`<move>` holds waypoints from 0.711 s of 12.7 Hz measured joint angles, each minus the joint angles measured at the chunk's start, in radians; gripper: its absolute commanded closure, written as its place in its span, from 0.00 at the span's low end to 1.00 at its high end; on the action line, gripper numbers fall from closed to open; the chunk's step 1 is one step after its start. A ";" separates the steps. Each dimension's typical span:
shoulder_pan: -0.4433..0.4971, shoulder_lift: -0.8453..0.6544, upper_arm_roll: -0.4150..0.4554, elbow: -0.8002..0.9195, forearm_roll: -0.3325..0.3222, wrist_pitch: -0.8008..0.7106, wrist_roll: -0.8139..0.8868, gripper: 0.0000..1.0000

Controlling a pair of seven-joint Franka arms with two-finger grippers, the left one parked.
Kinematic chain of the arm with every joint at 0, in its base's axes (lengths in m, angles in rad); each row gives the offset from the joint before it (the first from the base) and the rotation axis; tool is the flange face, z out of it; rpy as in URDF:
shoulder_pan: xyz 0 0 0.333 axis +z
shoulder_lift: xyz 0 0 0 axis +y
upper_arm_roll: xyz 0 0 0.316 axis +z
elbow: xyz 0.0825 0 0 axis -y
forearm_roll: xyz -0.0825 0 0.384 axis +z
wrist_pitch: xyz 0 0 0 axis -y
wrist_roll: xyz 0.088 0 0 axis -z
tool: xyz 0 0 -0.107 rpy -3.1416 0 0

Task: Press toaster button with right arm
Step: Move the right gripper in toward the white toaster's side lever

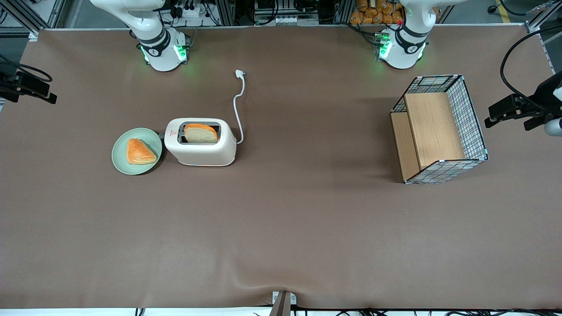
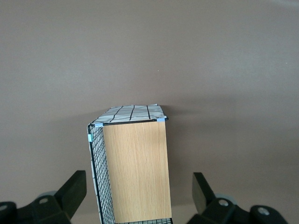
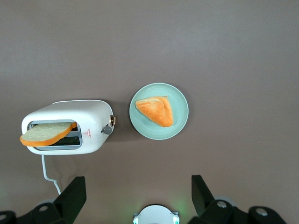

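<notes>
The cream-white toaster (image 1: pixel 202 147) (image 3: pixel 70 126) stands on the brown table with a slice of bread (image 1: pixel 200 133) (image 3: pixel 46 134) sticking up out of its slot. The toaster button (image 3: pixel 107 130) (image 1: pixel 162 137) is a small dark tab on the narrow end by the red logo, facing the green plate. My right gripper (image 3: pixel 138 195) hangs high above the table, over the ground between its own arm base (image 1: pixel 163 52) and the toaster. Its black fingers (image 3: pixel 74 196) are spread wide, open, with nothing between them, well apart from the toaster.
A green plate (image 1: pixel 123 164) (image 3: pixel 180 122) with a triangular pastry (image 1: pixel 139 152) sits close beside the toaster's button end. The white cord (image 1: pixel 238 105) trails from the toaster's other end. A wire-mesh basket (image 1: pixel 472 118) (image 2: pixel 100 186) with wooden boards stands toward the parked arm's end.
</notes>
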 measured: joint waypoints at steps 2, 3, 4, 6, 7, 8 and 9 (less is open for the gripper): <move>0.000 0.000 0.000 0.000 0.000 0.000 0.001 0.00; 0.000 0.000 0.000 0.000 0.000 0.000 0.001 0.00; 0.000 0.001 0.000 0.000 0.000 0.000 0.001 0.00; 0.000 0.005 0.000 0.000 0.000 -0.001 0.001 0.00; -0.001 0.011 -0.001 0.000 0.000 -0.002 0.001 0.00; -0.006 0.020 -0.001 0.002 0.001 -0.004 0.001 0.00; -0.013 0.030 -0.002 0.004 0.006 -0.008 0.001 0.00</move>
